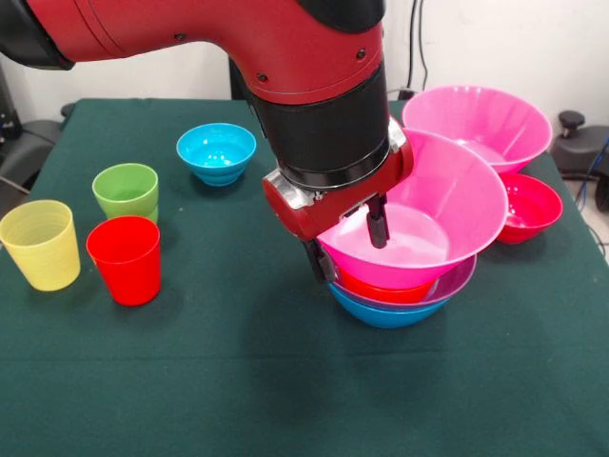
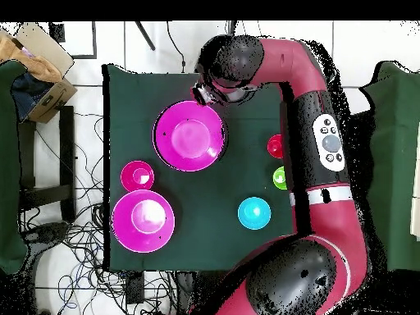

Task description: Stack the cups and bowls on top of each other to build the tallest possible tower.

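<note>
The rim of the big pink bowl (image 1: 447, 205) atop the tower (image 1: 404, 300) at mid-table is straddled by the open gripper (image 1: 350, 249), one finger inside, one outside. The yellow cup (image 1: 40, 244), red cup (image 1: 125, 259) and green cup (image 1: 126, 191) are grouped well apart.

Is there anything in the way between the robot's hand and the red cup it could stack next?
Nothing visible blocks that path. The gripper straddles the rim of the big pink bowl atop the tower. Between it and the red cup lies only bare green table. The green cup and yellow cup stand beyond the red one.
</note>
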Available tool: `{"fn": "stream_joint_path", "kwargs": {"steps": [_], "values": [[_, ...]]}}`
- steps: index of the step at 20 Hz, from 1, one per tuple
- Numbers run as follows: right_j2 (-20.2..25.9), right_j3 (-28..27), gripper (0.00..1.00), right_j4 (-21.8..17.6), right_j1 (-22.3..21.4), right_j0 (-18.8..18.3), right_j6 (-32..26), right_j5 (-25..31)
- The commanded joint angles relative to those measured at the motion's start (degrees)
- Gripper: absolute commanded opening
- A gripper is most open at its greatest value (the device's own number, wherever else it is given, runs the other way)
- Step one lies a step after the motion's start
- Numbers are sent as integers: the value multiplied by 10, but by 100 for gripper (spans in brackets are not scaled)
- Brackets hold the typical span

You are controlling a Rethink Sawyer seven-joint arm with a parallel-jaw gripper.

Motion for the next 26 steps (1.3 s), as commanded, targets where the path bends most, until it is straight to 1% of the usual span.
{"fn": "stream_joint_path", "kwargs": {"steps": [1,2,5,10,15,17,19,20,21,23,24,26], "values": [[-116,84,100,-85,-99,44,193,-213],[-118,78,100,-87,-99,47,185,-208],[-125,72,100,-73,-99,50,174,-208],[-145,74,100,-48,-104,54,158,-221],[-155,71,100,-36,-103,58,142,-224],[-155,69,100,-28,-106,57,134,-218],[-150,60,100,-18,-110,55,118,-199],[-148,55,100,-10,-114,54,110,-184],[-149,42,100,-1,-118,57,101,-148],[-162,-11,100,13,-115,73,68,13],[-170,-40,100,8,-110,83,49,95],[-177,-73,100,1,-101,93,36,176]]}}
